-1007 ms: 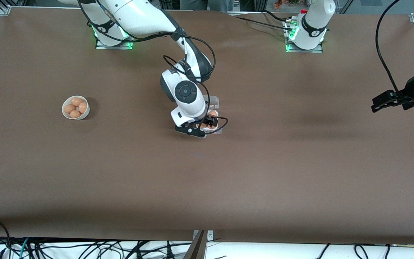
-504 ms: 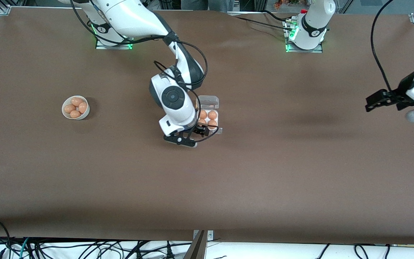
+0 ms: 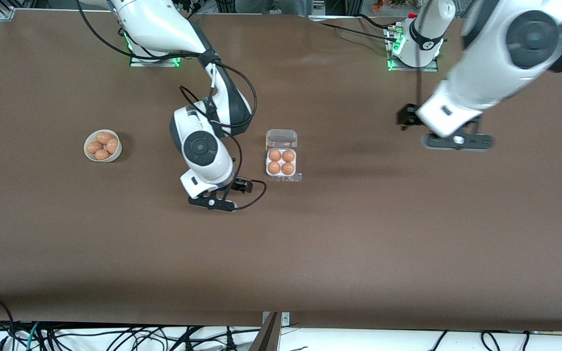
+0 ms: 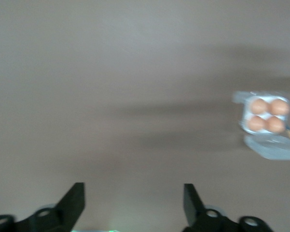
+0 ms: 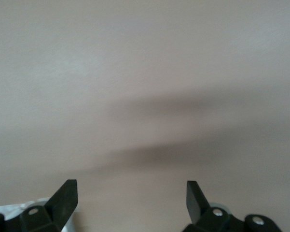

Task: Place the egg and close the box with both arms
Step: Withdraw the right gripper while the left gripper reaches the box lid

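The box (image 3: 281, 162) lies near the table's middle with its clear lid (image 3: 282, 138) open flat and a clear tab (image 3: 294, 177) on its edge nearer the front camera. All four cells hold an orange-brown egg (image 3: 274, 167). My right gripper (image 3: 242, 185) is open and empty, low over the bare table beside the box toward the right arm's end. My left gripper (image 3: 404, 117) is open and empty, up over the table toward the left arm's end. The left wrist view shows the box (image 4: 265, 116), its lid (image 4: 275, 147) and the open left gripper (image 4: 132, 199). The right wrist view shows the open right gripper (image 5: 130, 195) over bare table.
A round white bowl (image 3: 90, 154) with several more eggs stands toward the right arm's end of the table. The brown table top (image 3: 281, 253) spreads around the box. Cables hang along the edge nearest the front camera.
My right gripper has drawn off the box toward the right arm's end, leaving four eggs in it. My left arm has swung in from the table's end toward the box.
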Available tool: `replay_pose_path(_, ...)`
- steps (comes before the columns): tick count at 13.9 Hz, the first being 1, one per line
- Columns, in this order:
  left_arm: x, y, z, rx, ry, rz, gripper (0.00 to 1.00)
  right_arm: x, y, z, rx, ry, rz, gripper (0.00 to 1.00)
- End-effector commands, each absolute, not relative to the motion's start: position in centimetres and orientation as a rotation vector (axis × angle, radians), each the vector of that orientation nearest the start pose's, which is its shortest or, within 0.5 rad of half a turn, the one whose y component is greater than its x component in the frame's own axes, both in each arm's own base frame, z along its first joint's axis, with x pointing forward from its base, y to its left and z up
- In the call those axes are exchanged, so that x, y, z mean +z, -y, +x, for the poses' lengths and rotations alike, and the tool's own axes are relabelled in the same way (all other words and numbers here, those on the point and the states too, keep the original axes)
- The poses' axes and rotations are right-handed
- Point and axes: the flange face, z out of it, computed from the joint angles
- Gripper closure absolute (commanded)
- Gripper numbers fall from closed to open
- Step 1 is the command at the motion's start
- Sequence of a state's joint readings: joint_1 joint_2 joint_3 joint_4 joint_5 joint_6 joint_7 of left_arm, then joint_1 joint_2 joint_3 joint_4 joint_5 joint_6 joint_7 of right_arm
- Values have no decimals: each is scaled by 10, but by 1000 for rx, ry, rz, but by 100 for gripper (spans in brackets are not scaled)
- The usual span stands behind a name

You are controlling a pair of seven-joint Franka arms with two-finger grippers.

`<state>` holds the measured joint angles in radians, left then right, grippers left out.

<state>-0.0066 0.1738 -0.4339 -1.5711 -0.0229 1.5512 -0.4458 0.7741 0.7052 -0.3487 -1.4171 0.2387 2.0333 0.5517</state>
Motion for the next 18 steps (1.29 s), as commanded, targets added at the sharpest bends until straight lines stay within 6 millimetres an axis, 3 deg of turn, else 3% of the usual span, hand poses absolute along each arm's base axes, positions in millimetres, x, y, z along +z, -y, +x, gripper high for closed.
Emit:
replay_pose_path(1, 516, 292, 523, 479, 50, -3171, 44, 328, -316, 637, 103, -205, -3148, 0)
replay_pose_path(3, 496, 335, 504, 590, 17, -3166, 65, 334, -304, 640, 101, -118, -3151, 0)
replay_pose_path(6, 451, 390, 477, 718, 15, -3087, 86, 360, -277, 639, 136, -111, -3114, 0)
replay_pose_path(10, 388, 433, 454, 887, -53, -3006, 95, 400, -233, 631, 155, -18, -3124, 0)
replay_pose_path(12, 362, 448, 460, 942, -62, -3006, 97, 428, -210, 616, 124, 16, -3122, 0)
replay_pose_path(15, 331, 472, 464, 1004, -91, -2997, 99, 471, -146, 589, 66, 84, -3110, 0)
replay_pose_path(18, 314, 490, 461, 997, -102, -3021, 99, 506, -97, 571, 38, 104, -3142, 0)
